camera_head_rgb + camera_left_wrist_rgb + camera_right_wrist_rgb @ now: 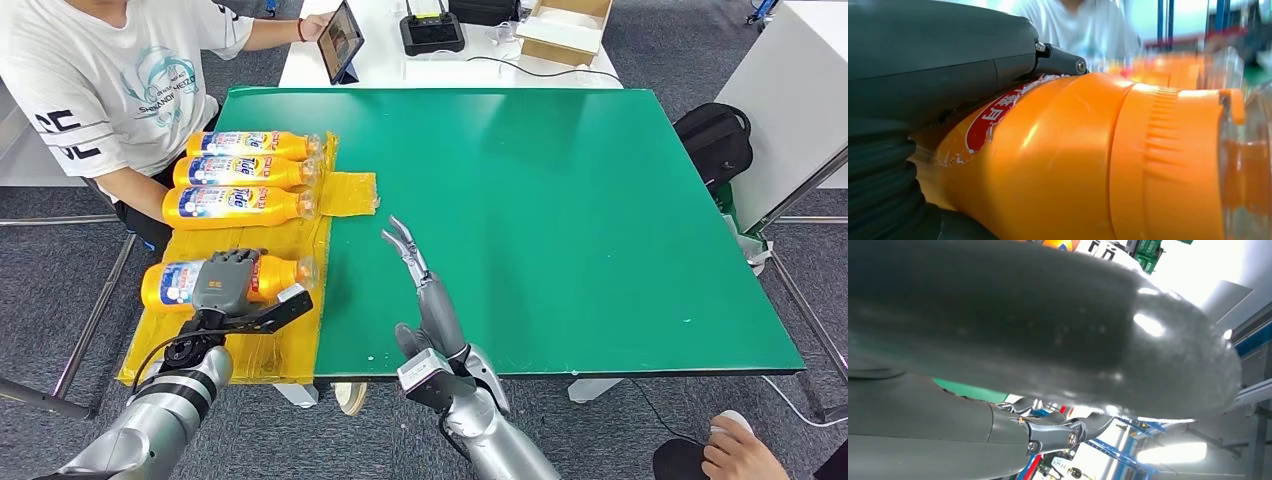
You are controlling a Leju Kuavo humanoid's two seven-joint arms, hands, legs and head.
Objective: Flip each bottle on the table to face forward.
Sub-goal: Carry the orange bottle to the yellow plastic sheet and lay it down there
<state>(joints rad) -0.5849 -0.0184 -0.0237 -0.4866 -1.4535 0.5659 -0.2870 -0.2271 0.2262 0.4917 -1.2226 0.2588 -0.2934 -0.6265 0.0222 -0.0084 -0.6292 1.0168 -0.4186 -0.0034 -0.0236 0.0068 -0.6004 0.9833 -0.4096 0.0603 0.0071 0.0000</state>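
Observation:
Several orange detergent bottles lie on their sides on a yellow mat [345, 192] at the green table's left edge. The three far bottles [240, 203] show blue labels, caps toward the right. My left hand [228, 282] grips the nearest bottle [170, 283] around its middle; in the left wrist view that bottle [1058, 165] shows its orange shoulder, ribbed cap and a red label edge under my fingers [948, 60]. My right hand [420, 280] hovers over the green table [560, 200] to the right of the mat, fingers extended and empty.
A person in a white shirt [110, 80] sits at the far left behind the bottles. A tablet [340, 40], a black device [432, 30] and a cardboard box [565, 28] sit on the white table beyond. A black bag [715, 140] lies on the floor at right.

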